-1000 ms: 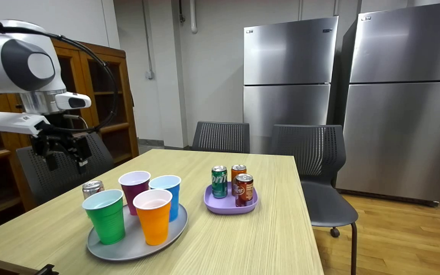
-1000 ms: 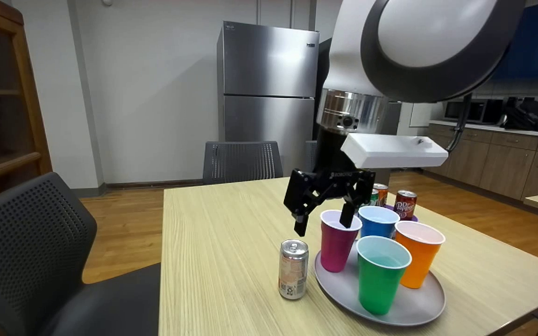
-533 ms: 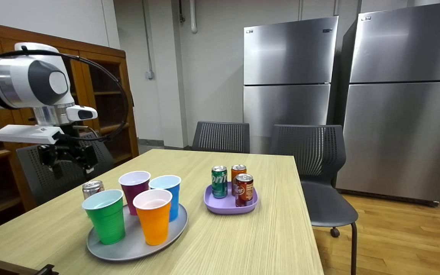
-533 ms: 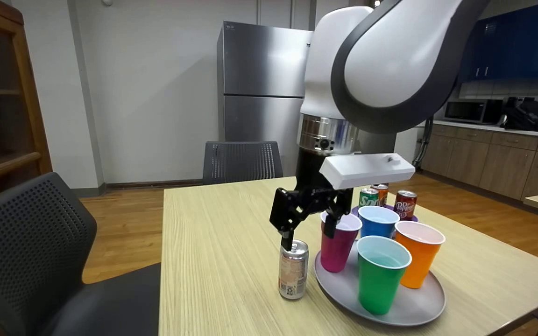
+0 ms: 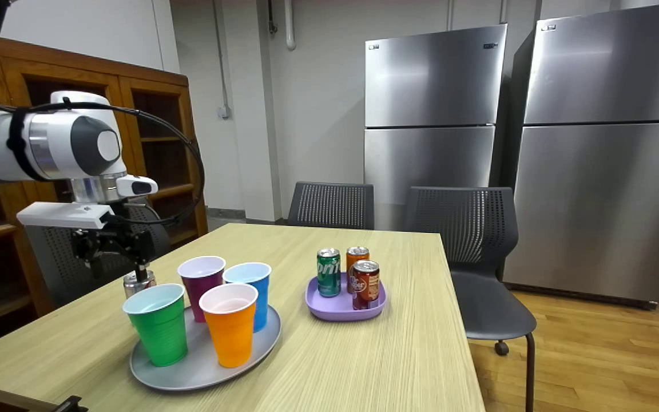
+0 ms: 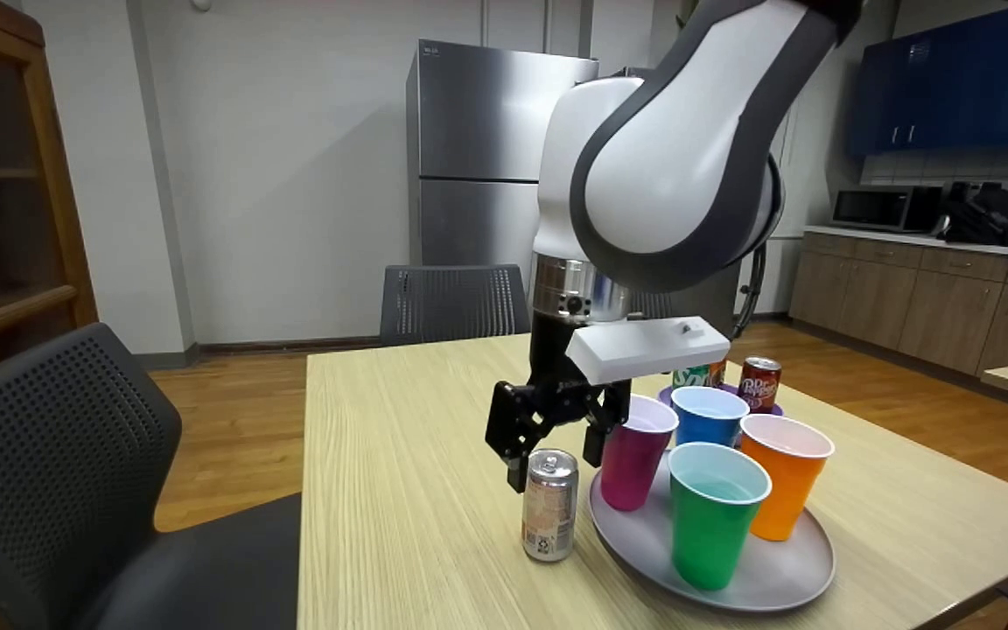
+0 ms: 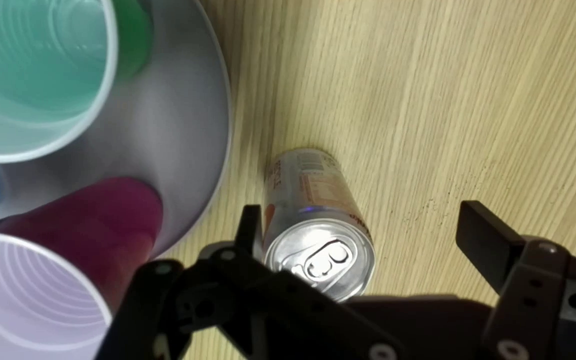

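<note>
My gripper (image 7: pixel 363 227) stands open over a small silver can (image 7: pixel 318 200) that is upright on the table. In the wrist view the can's top lies between the fingers, close to the left one. A wide gap parts it from the right finger (image 7: pixel 485 240). Whether the near finger touches the can I cannot tell. Seen in an exterior view, the gripper (image 6: pixel 555 459) is at the height of the can's (image 6: pixel 549 516) top. Beside it stands a magenta cup (image 6: pixel 631 464) on a grey plate (image 6: pixel 622 547). Black linkage covers the lower edge of the can's lid in the wrist view.
Green (image 5: pixel 161 326), orange (image 5: pixel 229 329) and blue (image 5: pixel 258 292) cups share the plate. A purple tray (image 5: pixel 341 313) holds a green can (image 5: pixel 328 273), an orange can (image 5: pixel 357 252) and a dark red can (image 5: pixel 365 286). Chairs (image 6: pixel 58 429) stand around the table (image 6: pixel 399 490).
The arm has come down, and the gripper has moved from above the can and magenta cup to around the can's top. Its jaws have stayed open. Cups and cans have not moved.
</note>
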`<state>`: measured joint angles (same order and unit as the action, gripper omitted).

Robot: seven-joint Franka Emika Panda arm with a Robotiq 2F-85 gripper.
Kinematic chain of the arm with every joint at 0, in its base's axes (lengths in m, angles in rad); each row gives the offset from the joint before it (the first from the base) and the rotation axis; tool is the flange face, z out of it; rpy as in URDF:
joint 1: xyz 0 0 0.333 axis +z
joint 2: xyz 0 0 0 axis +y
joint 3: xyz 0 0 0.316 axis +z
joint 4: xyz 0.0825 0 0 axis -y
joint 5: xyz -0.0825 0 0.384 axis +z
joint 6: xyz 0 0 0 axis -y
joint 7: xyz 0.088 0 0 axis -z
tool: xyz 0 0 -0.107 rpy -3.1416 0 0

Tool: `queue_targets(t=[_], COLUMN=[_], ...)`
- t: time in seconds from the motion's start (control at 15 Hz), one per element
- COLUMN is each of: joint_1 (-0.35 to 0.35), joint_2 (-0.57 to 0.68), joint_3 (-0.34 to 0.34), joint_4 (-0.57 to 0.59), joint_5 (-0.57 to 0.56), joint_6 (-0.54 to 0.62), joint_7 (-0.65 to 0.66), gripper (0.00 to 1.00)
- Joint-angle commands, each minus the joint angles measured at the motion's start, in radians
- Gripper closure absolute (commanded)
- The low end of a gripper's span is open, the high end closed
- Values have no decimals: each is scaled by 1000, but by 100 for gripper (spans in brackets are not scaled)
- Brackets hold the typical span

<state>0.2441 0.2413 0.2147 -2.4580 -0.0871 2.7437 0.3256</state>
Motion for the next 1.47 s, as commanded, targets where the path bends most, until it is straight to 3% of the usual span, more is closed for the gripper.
queue_targets(t=[0.0, 0.93, 1.0, 1.07, 1.33, 1.4], joint_1=[26, 38, 39, 39, 39, 39], joint_2=[48, 110, 114, 117, 120, 119], joint_3=[-32, -65, -67, -67, -69, -70], joint_4=[54, 100, 102, 104, 108, 108], joint_5=[-6, -1, -2, -1, 3, 2], joint_6=[-19, -22, -21, -20, -18, -19], joint_7=[-25, -57, -57, -60, -60, -58], gripper=[0, 0, 25, 26, 58, 62])
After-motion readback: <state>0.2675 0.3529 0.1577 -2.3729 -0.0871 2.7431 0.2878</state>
